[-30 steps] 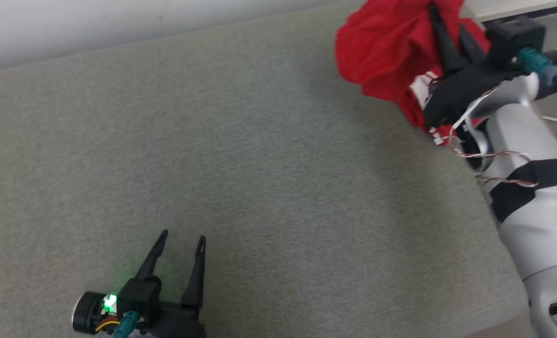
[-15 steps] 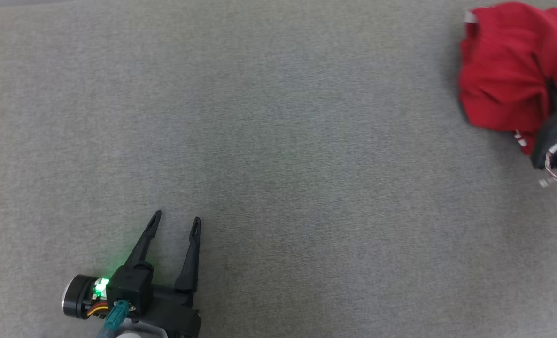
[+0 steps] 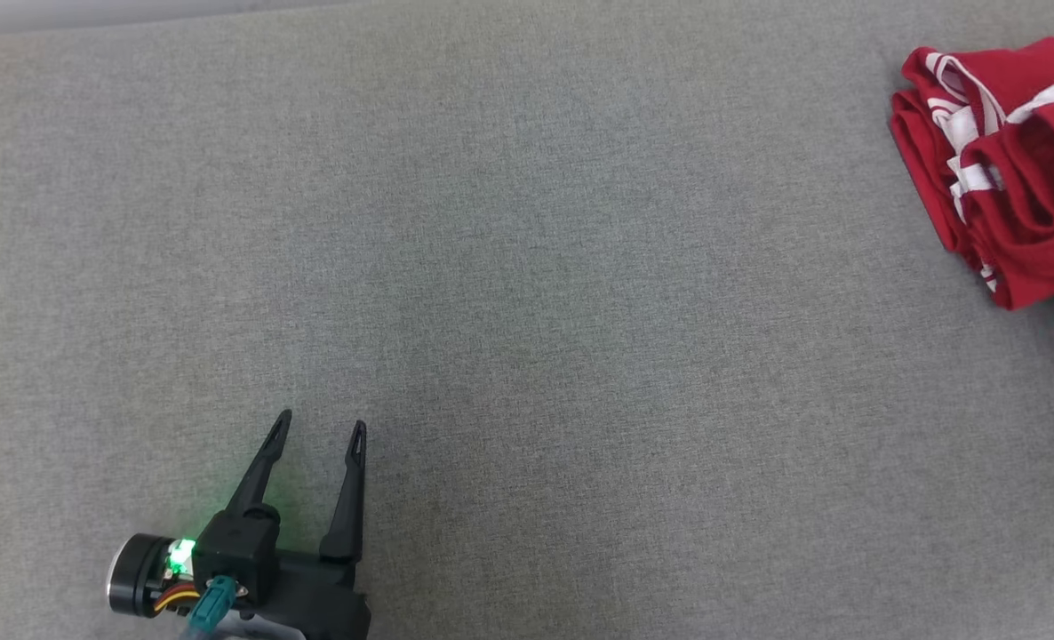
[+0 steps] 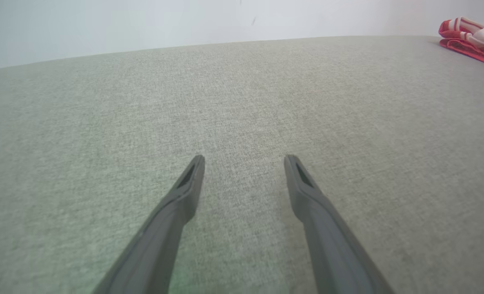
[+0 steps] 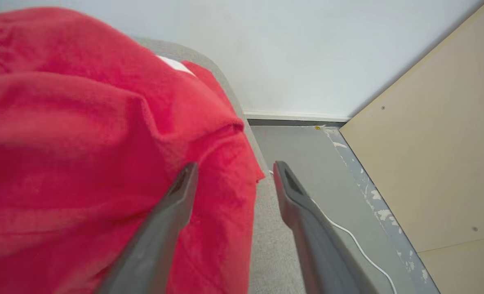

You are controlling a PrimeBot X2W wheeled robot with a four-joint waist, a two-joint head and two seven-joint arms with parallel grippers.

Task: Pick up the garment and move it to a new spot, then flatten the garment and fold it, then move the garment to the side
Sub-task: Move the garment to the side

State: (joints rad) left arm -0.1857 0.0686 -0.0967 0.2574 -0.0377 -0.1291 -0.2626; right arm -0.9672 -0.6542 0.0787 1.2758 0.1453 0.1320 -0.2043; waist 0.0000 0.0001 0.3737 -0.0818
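The garment (image 3: 1042, 196) is red with white stripes and lies bunched at the far right edge of the grey fabric surface (image 3: 527, 267). In the left wrist view the garment (image 4: 470, 38) is a small heap far off at the upper right. My left gripper (image 3: 321, 421) rests open at the lower left, well away from it, with nothing between its fingers (image 4: 185, 192). My right gripper (image 5: 236, 166) is open just above the garment (image 5: 83, 143). Its left finger overlaps the cloth's edge and its right finger is off the cloth.
The surface's right edge drops to a grey floor (image 5: 307, 163) with a white cable (image 5: 348, 232) and a beige panel (image 5: 438, 143) beyond. A pale wall (image 4: 144, 24) runs behind the surface.
The right gripper has opened and let go of the garment, which now lies on the surface. The head camera has shifted, and the right arm has left its view. The left gripper stays open.
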